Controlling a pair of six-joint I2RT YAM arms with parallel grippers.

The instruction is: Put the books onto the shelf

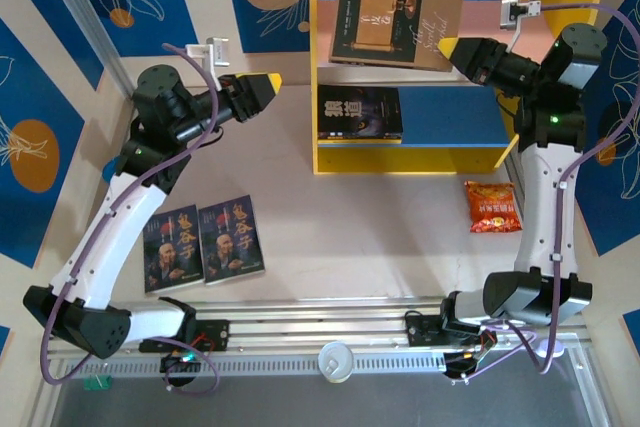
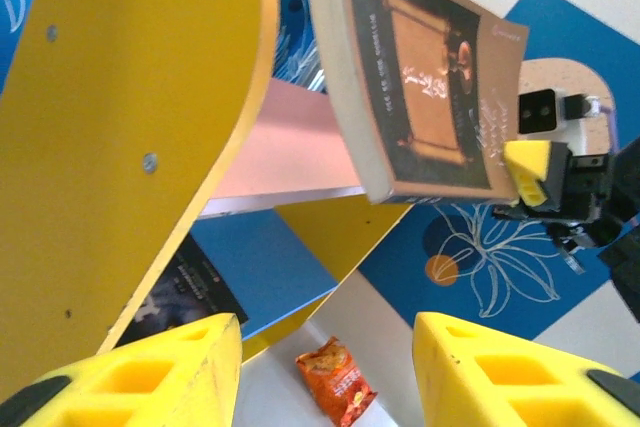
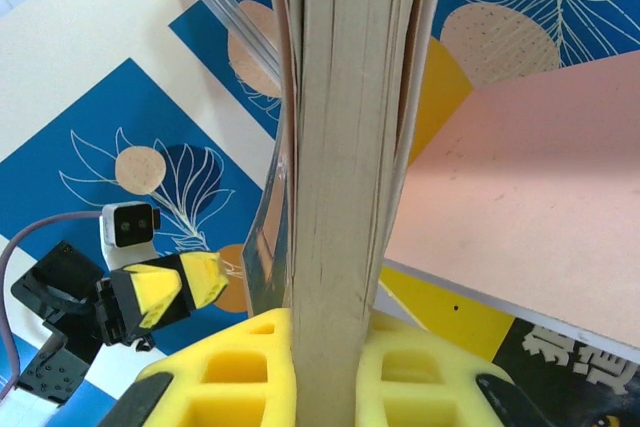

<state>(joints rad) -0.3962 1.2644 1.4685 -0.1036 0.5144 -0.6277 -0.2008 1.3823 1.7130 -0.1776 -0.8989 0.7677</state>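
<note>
shelf (image 1: 420,158): stands at the far middle of the desk (image 1: 380,237); yellow sides, pink upper board (image 1: 480,15), blue lower board (image 1: 455,115)
wolf-face book (image 1: 360,113): lies flat on the left part of the blue lower board; this one counts as done
brown book (image 1: 395,22): over the left half of the pink upper board, tilted, its near edge reaching out past the front of the board; held by one corner; whether its far edge touches the board I cannot tell; halfway placed by my reckoning, not yet let go
right gripper (image 1: 452,50): pressed tight on the brown book's right corner; the right wrist view shows the page edge pinched between both yellow pads
left gripper (image 1: 268,82): fingers spread with nothing between them; hangs in the air just left of the shelf's yellow side, well above the desk
bearded-man books (image 1: 174,249) (image 1: 232,239): two, side by side and touching, flat on the near left of the desk; untouched; both left to do
snack packet (image 1: 492,207): on the desk in front of the shelf's right end; no part of the job
progress: one book shelved, one being set on the upper board, two waiting on the desk; roughly the middle of the task, as I judge it
likely remaining: settle and release the brown book; then the left gripper, being empty and nearest, seems the one to fetch the pair
</note>
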